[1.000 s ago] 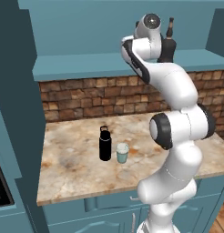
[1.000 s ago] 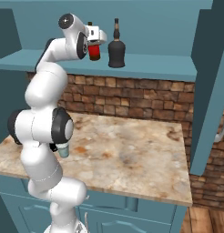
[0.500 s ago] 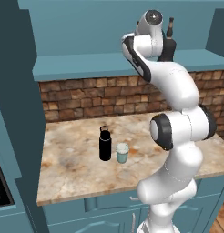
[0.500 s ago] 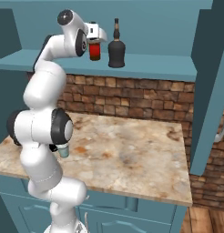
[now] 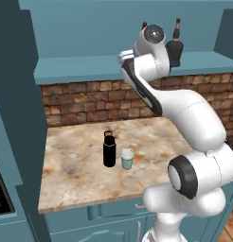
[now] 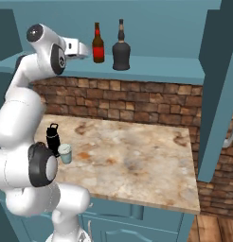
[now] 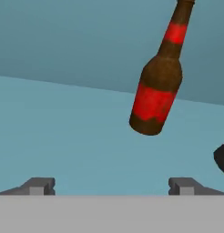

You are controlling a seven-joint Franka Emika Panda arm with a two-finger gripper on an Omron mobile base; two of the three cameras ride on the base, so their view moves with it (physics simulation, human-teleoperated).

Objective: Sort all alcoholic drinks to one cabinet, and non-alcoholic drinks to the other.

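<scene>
Up on the thick floor board of the teal cabinet (image 6: pixel 161 66), the beer bottle (image 6: pixel 98 44) stood upright beside the dark round-bellied bottle (image 6: pixel 121 46), the two just apart, the dark one near the board's front edge, the beer bottle farther back. The tool (image 6: pixel 86 49) hung just beside the beer bottle, its jaws spread wide and holding nothing. Down on the marble surface (image 6: pixel 137 160), the black flask (image 5: pixel 109 149) and the pale cup (image 5: pixel 127 159) stood side by side toward its front edge.
</scene>
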